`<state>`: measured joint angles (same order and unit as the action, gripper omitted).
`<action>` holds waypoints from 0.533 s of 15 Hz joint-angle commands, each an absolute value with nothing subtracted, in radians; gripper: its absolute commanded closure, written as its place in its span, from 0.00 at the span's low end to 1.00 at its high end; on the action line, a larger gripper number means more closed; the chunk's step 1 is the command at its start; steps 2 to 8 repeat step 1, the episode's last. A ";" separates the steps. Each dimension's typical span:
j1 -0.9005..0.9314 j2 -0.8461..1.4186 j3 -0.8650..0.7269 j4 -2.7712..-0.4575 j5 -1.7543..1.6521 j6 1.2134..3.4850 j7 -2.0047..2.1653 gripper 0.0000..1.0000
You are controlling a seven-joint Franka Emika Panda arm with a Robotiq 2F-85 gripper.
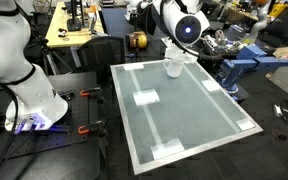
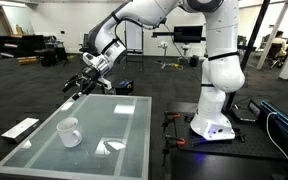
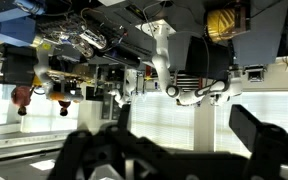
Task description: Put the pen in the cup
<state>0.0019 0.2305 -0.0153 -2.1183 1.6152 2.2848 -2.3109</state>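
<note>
An exterior view is showing the gripper point(image 2: 77, 87) hanging over a bench point(image 2: 129, 118) corner and the cup point(image 2: 70, 131) sitting near an edge. The wrist view is blurring the jaws, so I cannot tell their opening, and a cluttered room is lying beyond.

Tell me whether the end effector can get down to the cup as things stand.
Probably yes. The white cup stands alone on the glass table, and the end effector hangs raised nearby, with nothing visible between them.

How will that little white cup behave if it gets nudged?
The cup looks small, so probably light. It stands on a smooth, glossy table, so it may slide rather than stay put. Its rounded body could roll if tipped.
</note>
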 commanded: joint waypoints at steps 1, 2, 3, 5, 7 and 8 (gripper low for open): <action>0.004 0.230 -0.019 -2.118 1.613 2.283 -2.308 0.00; 0.004 0.230 -0.019 -2.118 1.613 2.283 -2.308 0.00; 0.004 0.230 -0.019 -2.118 1.613 2.283 -2.308 0.00; 0.004 0.230 -0.019 -2.118 1.613 2.283 -2.308 0.00; 0.004 0.230 -0.019 -2.118 1.613 2.283 -2.308 0.00; 0.004 0.230 -0.019 -2.118 1.613 2.283 -2.308 0.00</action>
